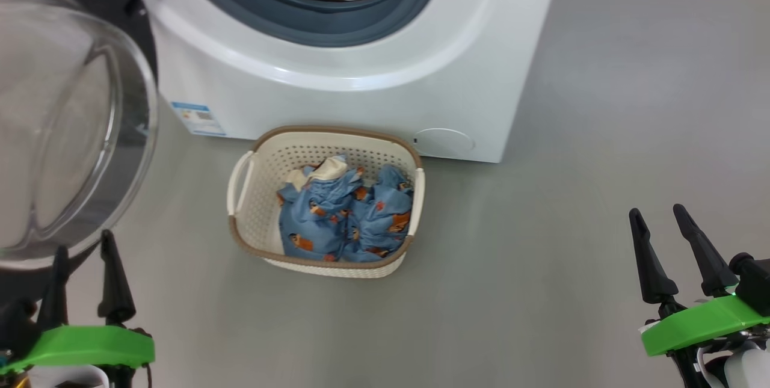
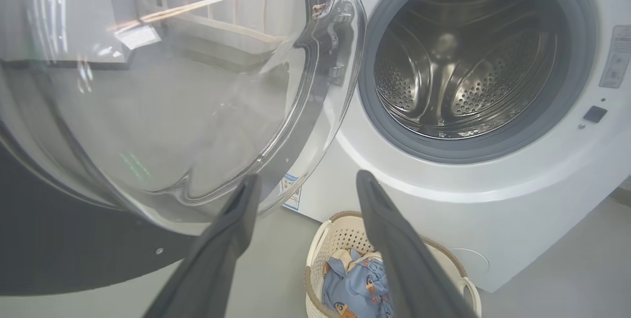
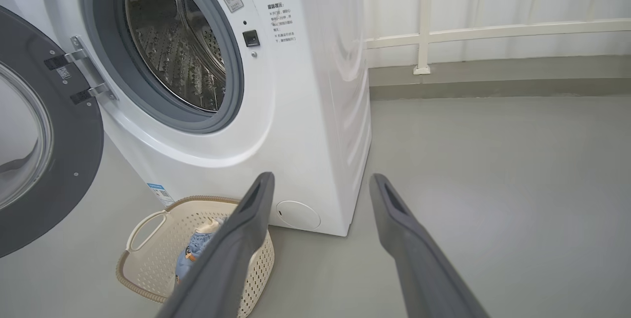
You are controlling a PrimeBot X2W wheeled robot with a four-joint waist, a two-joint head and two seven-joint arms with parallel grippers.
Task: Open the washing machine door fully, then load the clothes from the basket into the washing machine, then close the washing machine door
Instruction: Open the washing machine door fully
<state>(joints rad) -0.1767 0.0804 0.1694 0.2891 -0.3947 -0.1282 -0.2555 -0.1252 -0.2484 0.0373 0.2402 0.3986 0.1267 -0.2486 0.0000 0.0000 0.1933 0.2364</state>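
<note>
Cream basket (image 1: 258, 195) of light-blue clothes (image 1: 343, 213) sits on the floor (image 1: 541, 255) just before the washing machine (image 1: 361, 87), likely so lifts stay short. Washing machine door (image 1: 60, 135) stands wide open at left. My left gripper (image 1: 84, 242) and right gripper (image 1: 657, 210) are spread, empty

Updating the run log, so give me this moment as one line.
washing machine door: open | clothes: in basket | washing machine drum: empty | left gripper: jaws open, empty | right gripper: jaws open, empty
</note>
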